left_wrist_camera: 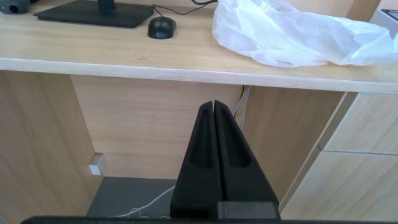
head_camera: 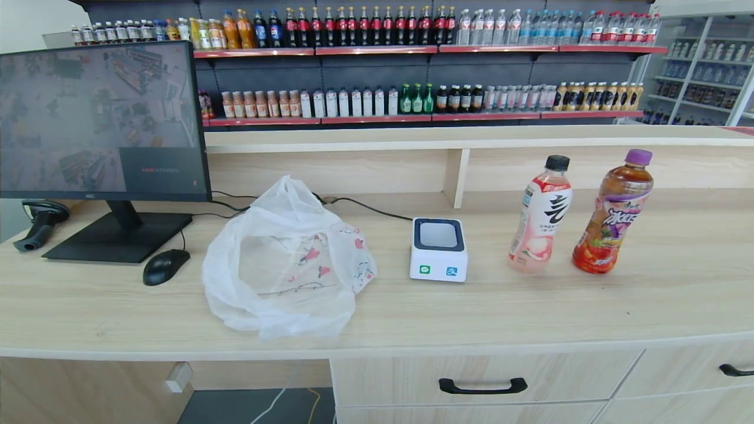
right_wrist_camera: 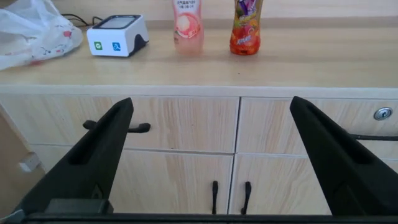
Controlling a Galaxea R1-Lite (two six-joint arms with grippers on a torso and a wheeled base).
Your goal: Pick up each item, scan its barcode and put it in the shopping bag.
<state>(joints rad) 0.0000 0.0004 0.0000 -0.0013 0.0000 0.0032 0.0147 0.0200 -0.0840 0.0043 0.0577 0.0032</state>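
Note:
Two drink bottles stand upright on the wooden counter at the right: a pink one with a black cap (head_camera: 541,215) (right_wrist_camera: 188,26) and an orange-red one with a purple cap (head_camera: 614,213) (right_wrist_camera: 246,26). A small white barcode scanner box (head_camera: 438,248) (right_wrist_camera: 117,35) sits left of them. Further left lies a crumpled white plastic shopping bag (head_camera: 287,263) (left_wrist_camera: 298,34) (right_wrist_camera: 31,34). My left gripper (left_wrist_camera: 214,109) is shut and empty, held about level with the counter top, just in front of its edge. My right gripper (right_wrist_camera: 211,115) is open and empty, also about level with the counter top, in front of the drawers.
A monitor on a black stand (head_camera: 103,126), a black mouse (head_camera: 165,265) (left_wrist_camera: 161,27) and a handheld scanner (head_camera: 39,221) occupy the counter's left end. Cables run behind the bag. Drawers with black handles (head_camera: 483,387) front the counter. Shelves of bottles line the back wall.

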